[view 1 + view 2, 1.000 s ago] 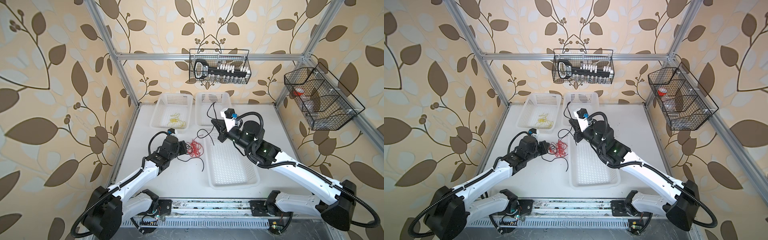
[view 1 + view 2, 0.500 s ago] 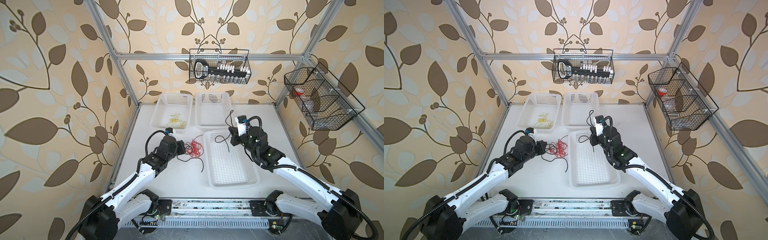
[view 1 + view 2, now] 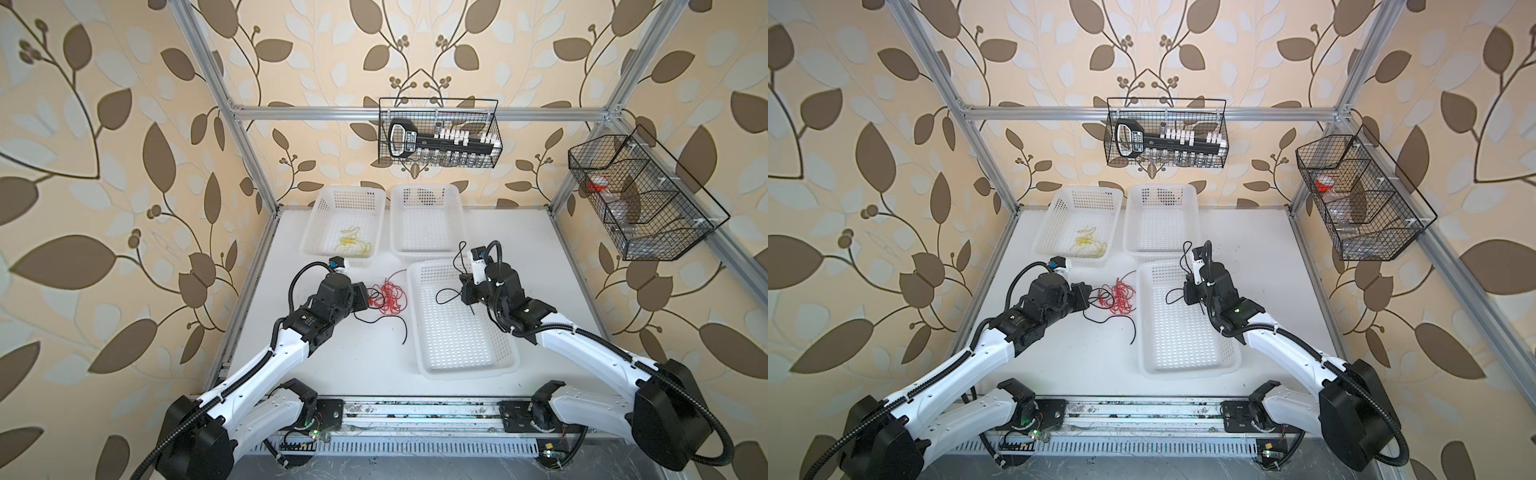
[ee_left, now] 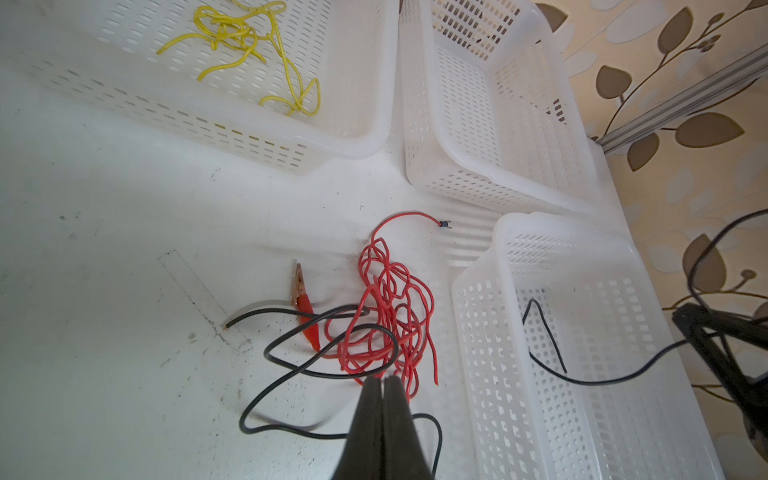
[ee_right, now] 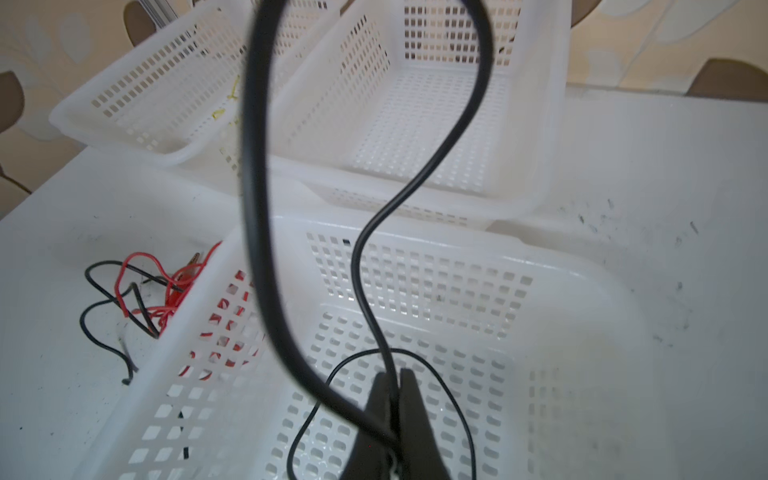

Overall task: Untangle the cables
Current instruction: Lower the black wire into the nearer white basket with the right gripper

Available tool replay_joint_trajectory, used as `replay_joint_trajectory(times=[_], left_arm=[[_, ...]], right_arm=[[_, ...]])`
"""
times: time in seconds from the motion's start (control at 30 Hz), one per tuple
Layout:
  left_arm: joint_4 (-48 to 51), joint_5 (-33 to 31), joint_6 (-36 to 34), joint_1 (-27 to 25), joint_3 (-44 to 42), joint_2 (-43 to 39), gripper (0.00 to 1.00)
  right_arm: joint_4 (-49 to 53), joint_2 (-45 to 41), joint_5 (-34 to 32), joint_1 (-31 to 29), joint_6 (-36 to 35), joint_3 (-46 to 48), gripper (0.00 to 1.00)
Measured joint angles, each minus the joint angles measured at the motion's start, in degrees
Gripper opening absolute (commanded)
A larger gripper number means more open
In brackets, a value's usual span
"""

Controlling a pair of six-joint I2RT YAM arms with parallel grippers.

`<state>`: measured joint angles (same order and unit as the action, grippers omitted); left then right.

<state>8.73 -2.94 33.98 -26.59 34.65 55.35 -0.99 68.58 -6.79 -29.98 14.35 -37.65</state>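
Across the scuffed white table, three white plastic baskets with slotted walls fill the far and middle ground. A long basket lies lengthwise. Beyond it, side by side, stand the left far basket and the right far basket. Black wire racks hang from the aluminium frame above.

The long basket's left wall stands between the two arms. The right gripper hangs over this basket, fingers clamped on a black cable that arcs up in a smooth loop and trails onto the basket floor. The left gripper sits low on the table with its fingers pressed together, tips at the edge of the tangle. Whether a strand is pinched there cannot be told.

The red cable, thin and glossy, is bunched in loose curls just beside the long basket's wall. A second black cable loops through it. The yellow cable lies curled in the left far basket. A small red alligator clip with a copper-coloured nose rests at the tangle's edge.
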Motion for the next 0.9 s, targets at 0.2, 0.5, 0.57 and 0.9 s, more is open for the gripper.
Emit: replay_joint_trajectory(times=[0.2,0.5,0.57,0.9], left_arm=[[1.3,-2.2,0.0,0.0,0.0,0.2,0.04],[4.0,-4.2,0.9,0.0,0.0,1.6,0.24],[4.3,-4.9,1.0,0.0,0.0,1.7,0.25],[5.0,-6.8,1.0,0.0,-0.1,2.1,0.33]], right_arm=[[0.6,4.0,2.5,-0.1,2.5,2.4,0.09],[1.9,8.1,2.9,-1.3,4.1,2.4,0.42],[1.9,8.1,2.6,-1.4,4.4,2.4,0.49],[1.2,2.8,2.3,-1.7,4.2,2.4,0.57]])
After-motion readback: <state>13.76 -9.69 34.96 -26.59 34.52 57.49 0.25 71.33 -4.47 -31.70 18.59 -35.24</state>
